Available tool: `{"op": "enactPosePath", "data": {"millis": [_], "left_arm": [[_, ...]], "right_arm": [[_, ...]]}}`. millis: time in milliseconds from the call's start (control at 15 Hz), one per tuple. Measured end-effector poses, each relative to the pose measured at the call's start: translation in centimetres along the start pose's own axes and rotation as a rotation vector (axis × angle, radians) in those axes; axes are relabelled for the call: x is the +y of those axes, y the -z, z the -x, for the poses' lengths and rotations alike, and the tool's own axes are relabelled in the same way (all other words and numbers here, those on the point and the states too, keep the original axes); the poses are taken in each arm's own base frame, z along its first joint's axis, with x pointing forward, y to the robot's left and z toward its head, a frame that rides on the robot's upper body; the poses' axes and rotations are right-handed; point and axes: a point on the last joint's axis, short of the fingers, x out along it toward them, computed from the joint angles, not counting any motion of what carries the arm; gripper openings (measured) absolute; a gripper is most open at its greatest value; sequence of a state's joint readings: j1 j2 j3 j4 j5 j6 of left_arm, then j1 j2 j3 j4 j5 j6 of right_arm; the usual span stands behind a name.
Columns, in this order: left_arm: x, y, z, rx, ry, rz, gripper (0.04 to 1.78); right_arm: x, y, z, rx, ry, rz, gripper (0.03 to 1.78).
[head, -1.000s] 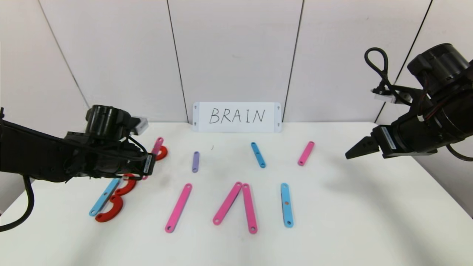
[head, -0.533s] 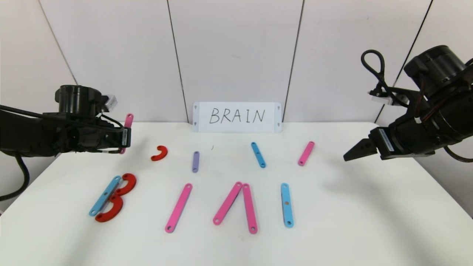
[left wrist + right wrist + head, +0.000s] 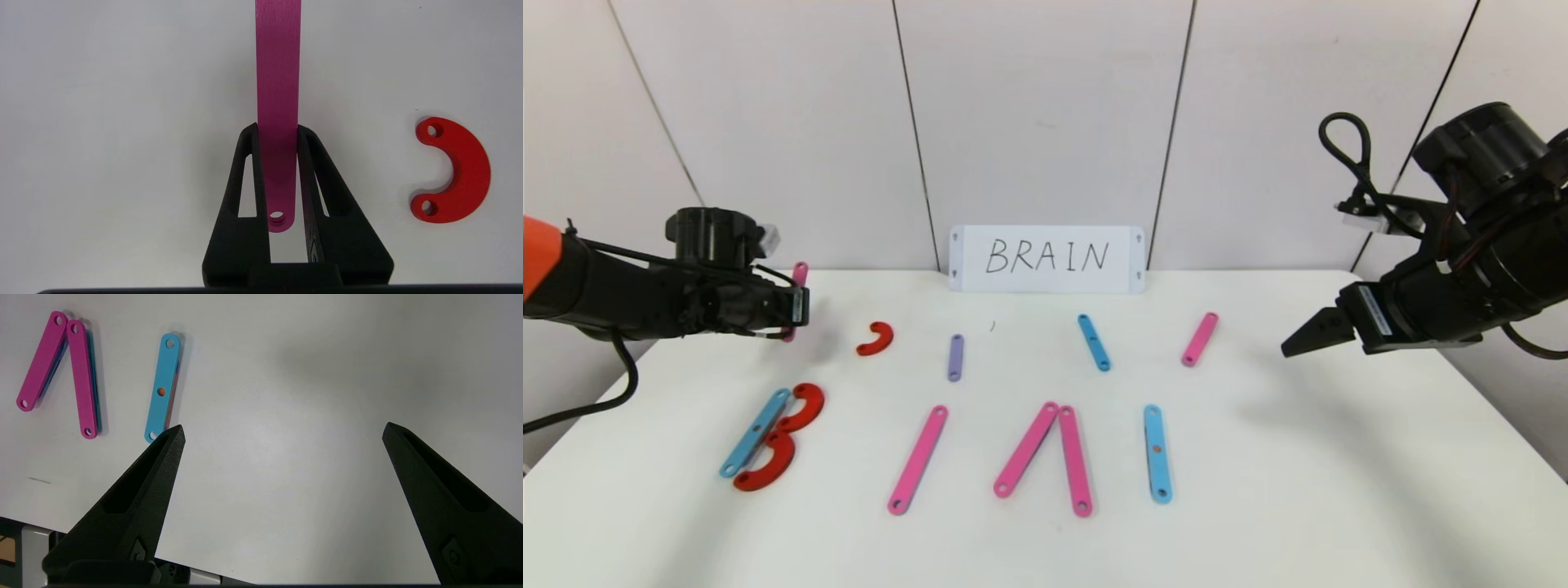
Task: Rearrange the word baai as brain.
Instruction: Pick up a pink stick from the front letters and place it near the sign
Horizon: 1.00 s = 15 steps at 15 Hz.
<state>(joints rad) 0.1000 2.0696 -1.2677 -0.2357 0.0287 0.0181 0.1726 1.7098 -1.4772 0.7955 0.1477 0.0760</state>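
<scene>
The word lies along the table's front: a blue strip with two red curves, a lone pink strip, two pink strips leaning together, and a blue strip. My left gripper hangs over the far left of the table, shut on a long pink strip that sticks out past its fingertips. A small red curve lies on the table beside it. My right gripper hovers open and empty over the right side.
Behind the word lie a purple strip, a short blue strip and a short pink strip. A white card reading BRAIN leans on the back wall. The table's right edge is close under the right arm.
My left gripper has lifted the long pink strip from beside the small red curve and carried it left and back. The right arm has barely moved.
</scene>
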Motion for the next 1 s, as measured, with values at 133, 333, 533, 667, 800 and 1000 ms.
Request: {"op": "enactPosePath", "data": {"millis": [133, 333, 533, 667, 800, 1000], "left_arm": [[0.0, 0.7, -1.4, 0.03, 0.001, 0.0, 0.27], [0.0, 1.5, -2.6, 0.065, 0.001, -0.001, 0.27], [-0.2, 2.0, -3.0, 0.084, 0.004, -0.003, 0.27], [-0.5, 2.1, -3.0, 0.092, 0.011, -0.004, 0.27], [-1.1, 2.3, -3.1, 0.095, 0.025, -0.007, 0.27], [-2.4, 2.4, -3.1, 0.101, 0.051, -0.007, 0.27]], "right_arm": [[0.0, 0.0, 0.0, 0.001, 0.0, 0.0, 1.7], [0.0, 0.0, -0.1, 0.002, 0.0, 0.0, 1.7], [0.0, 0.0, -0.1, 0.002, 0.0, 0.0, 1.7], [0.0, 0.0, -0.1, 0.002, 0.0, 0.0, 1.7], [0.0, 0.0, -0.1, 0.002, 0.0, 0.0, 1.7], [0.0, 0.0, -0.1, 0.003, 0.0, 0.0, 1.7]]}}
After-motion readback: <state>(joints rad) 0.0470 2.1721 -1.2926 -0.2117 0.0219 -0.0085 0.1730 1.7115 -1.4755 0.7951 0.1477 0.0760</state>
